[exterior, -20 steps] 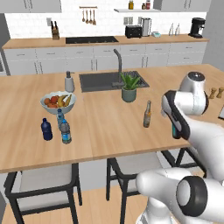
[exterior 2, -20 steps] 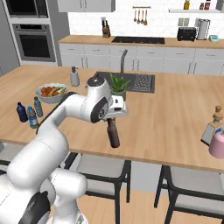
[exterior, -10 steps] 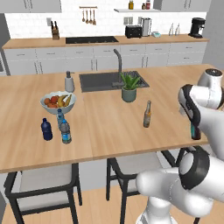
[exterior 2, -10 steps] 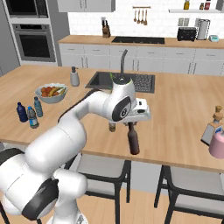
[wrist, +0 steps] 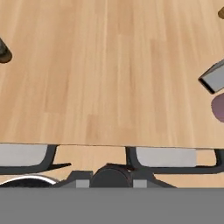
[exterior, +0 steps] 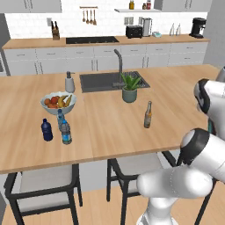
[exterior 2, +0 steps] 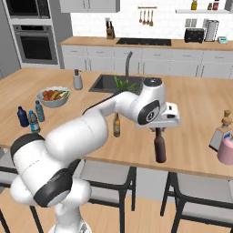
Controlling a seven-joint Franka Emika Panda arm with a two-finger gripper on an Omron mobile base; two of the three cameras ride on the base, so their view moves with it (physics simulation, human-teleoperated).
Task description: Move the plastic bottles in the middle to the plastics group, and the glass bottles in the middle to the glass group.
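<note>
My gripper [exterior 2: 158, 130] is shut on the neck of the near-black glass bottle [exterior 2: 159, 149], which hangs upright over the counter's front edge. In the hand view its dark top [wrist: 113, 174] sits between my fingers. The amber glass bottle [exterior 2: 117, 125] [exterior: 148, 115] stands mid-counter, to the left of my gripper. At the left end, the clear water bottle with a blue band [exterior: 66, 132] stands beside the navy bottle [exterior: 46, 130] and the pale-blue bottle [exterior: 60, 118] of the plastics group. Wooden salt and pepper mills stand at the far right.
A grey box [exterior 2: 217, 137] and a pink container [exterior 2: 226, 151] stand near the wooden mills. A fruit bowl [exterior: 58, 102], soap dispenser [exterior: 69, 82], potted plant [exterior: 129, 88] and sink [exterior: 105, 81] lie further back. Stools stand under the counter's front edge.
My gripper has carried the near-black bottle to the right along the front of the counter, past the amber bottle. The other bottles have stayed put.
</note>
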